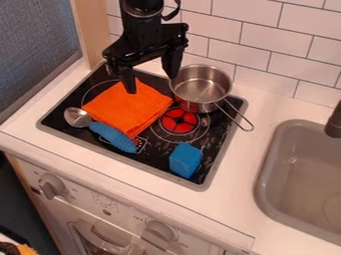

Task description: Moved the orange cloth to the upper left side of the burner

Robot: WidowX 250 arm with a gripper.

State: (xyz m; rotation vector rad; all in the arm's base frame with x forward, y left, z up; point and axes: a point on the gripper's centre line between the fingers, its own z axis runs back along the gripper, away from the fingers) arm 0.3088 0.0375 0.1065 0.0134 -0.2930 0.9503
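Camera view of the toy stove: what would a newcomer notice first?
Probably the squarish orange cloth, lying on the left of the flat black stovetop. Next, the shiny round metal pot at the stovetop's back right, and the black two-finger gripper hanging over the cloth's back edge.

**No readable print**

Too small and blurred to make out, wherever printed. On the cooktop (156, 162), close to its front edge: a small patch of pale and red markings (140, 144), partly covered, impossible to read as letters, numbers or signs. Below the cooktop's front edge, on the white front panel (126, 206): faint grey marks beside the left knob (51, 186), equally unreadable. Farther along below the cooktop, between both knobs: a faint small figure (105, 200), shape unclear. Also below the cooktop, just beside the right knob (160, 231): a short faint marking (138, 217), too blurred to spell out.
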